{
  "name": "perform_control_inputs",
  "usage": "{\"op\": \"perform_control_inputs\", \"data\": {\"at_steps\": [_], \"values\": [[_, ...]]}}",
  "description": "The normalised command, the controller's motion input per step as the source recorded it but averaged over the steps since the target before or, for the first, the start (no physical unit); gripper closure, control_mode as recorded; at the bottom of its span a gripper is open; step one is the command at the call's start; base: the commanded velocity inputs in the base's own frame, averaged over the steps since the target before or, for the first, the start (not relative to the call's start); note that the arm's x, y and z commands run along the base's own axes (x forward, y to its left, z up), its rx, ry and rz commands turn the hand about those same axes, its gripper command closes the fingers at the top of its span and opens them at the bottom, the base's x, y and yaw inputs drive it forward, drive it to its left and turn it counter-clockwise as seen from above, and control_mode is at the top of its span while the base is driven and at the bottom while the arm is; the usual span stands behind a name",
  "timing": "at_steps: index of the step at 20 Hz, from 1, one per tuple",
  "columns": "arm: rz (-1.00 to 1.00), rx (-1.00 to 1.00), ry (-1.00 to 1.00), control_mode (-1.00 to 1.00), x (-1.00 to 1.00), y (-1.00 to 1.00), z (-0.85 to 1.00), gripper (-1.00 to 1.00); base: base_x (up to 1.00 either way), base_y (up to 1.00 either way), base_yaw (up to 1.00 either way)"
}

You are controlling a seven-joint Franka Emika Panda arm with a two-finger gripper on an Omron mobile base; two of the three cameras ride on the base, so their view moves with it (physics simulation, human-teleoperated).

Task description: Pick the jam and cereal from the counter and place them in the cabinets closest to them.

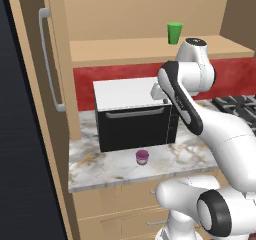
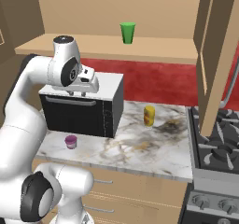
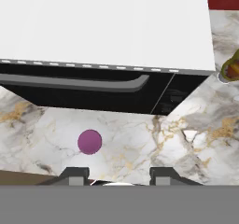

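The pincer [image 3: 118, 174], jaws apart and empty, hangs high above the jam [image 3: 89, 141] on the counter [image 3: 140, 148], so descending off-centre could knock the jar toward the microwave [image 3: 107, 27].

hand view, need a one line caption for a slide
Gripper open above the marble counter, purple jam just ahead, before the black microwave.

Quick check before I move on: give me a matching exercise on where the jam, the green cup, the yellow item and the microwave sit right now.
Things:
1. jam
2. green cup
3. yellow item
4. microwave

Places:
A. on the open cabinet shelf
B. on the counter, right of the microwave, towards the stove
C. at the back of the counter, against the red wall
D. on the counter, in front of the microwave door

Pairs: 1-D, 2-A, 3-B, 4-C
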Motion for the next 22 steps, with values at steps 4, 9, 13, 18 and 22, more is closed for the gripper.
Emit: {"op": "perform_control_inputs", "data": {"at_steps": [4, 9, 13, 18, 22], "values": [[0.00, 0.00, 0.00, -1.00, -0.02, 0.00, 0.00, -1.00, 0.00, 0.00, 0.00], [0.00, 0.00, -0.01, -1.00, -0.16, 0.00, 0.00, -1.00, 0.00, 0.00, 0.00], [0.00, 0.00, -0.03, -1.00, -0.26, 0.00, 0.00, -1.00, 0.00, 0.00, 0.00], [0.00, 0.00, -0.06, -1.00, -0.36, 0.00, -0.01, -1.00, 0.00, 0.00, 0.00], [0.00, 0.00, -0.06, -1.00, -0.37, 0.00, -0.01, -1.00, 0.00, 0.00, 0.00]]}}
